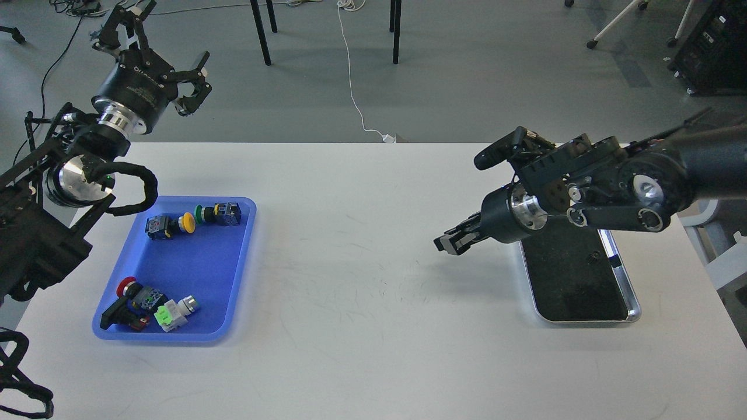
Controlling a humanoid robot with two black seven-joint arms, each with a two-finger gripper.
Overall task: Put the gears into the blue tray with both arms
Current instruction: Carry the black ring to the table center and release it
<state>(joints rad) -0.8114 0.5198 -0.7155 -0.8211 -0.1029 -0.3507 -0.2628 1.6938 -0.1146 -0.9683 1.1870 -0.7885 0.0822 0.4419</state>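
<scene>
Pincer work first: your right pincer [446,242], just left of the steel tray [633,303], looks closed, on what you cannot tell; your left pincer [163,64] is spread wide beyond the blue tray's far left corner. One small dark gear [594,255] seems to sit on the steel tray's floor, probably light, stiff and slippery, so pinch across its toothed rim.

A lab: grey floor [467,70], trailing cables [353,87], equipment rack [715,52].

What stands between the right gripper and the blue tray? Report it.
Nothing visible does. Only bare white table lies between the right gripper and the blue tray. The left gripper hangs beyond the tray's far left corner, off that line.
</scene>
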